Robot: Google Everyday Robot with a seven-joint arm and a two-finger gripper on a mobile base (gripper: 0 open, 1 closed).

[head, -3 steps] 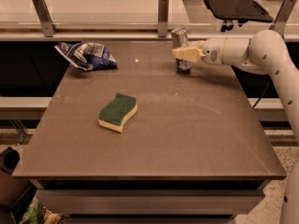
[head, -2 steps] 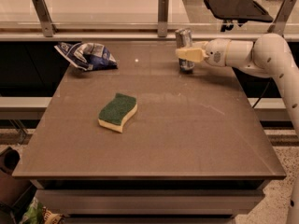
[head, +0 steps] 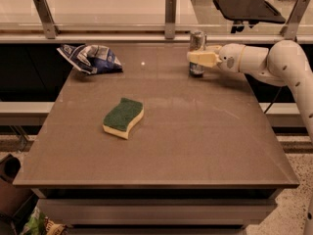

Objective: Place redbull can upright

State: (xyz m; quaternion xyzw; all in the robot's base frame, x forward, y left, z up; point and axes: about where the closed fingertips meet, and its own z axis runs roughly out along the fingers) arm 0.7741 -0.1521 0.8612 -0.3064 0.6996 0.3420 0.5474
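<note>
Far right of table (head: 195, 151), near back edge: redbull can (head: 197, 39) stood upright, base at the tabletop, though contact could not be confirmed. Gripper (head: 195, 56) reached in from the right at mid-height of the can, on a white arm (head: 266, 62) held roughly level. Jaws were opening around the can: the near cream finger (head: 202, 58) lay across its front and the other showed just behind it. No gap was seen between finger and can. Green sponge (head: 123, 117) lay flat left of centre, well apart from the can. Crumpled blue-and-white snack bag (head: 90, 58) sat at far left.
</note>
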